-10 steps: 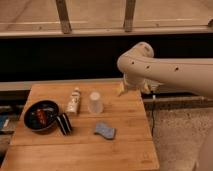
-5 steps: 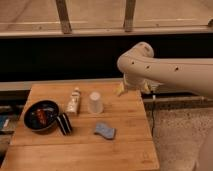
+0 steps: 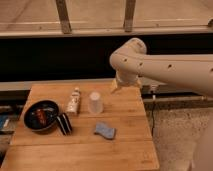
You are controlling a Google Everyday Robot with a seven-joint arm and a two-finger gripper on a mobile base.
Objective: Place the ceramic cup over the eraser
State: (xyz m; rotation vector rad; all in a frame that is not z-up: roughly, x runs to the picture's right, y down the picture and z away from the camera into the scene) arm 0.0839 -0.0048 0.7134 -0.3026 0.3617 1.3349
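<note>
Cup (image 3: 95,102) standing mid-table (image 3: 80,152), not yet lifted; eraser (image 3: 64,123) at its 8 o'clock, uncovered. Gripper (image 3: 116,86) at cup's 2 o'clock, apart; jaws open, empty.

no legible text, labels, brands or numbers anywhere

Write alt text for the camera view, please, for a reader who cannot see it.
A white robot arm reaches in from the right, its gripper near the table's back edge, apart from the cup. Left of the cup lie a tube, pan and eraser; a pad lies in front.
</note>
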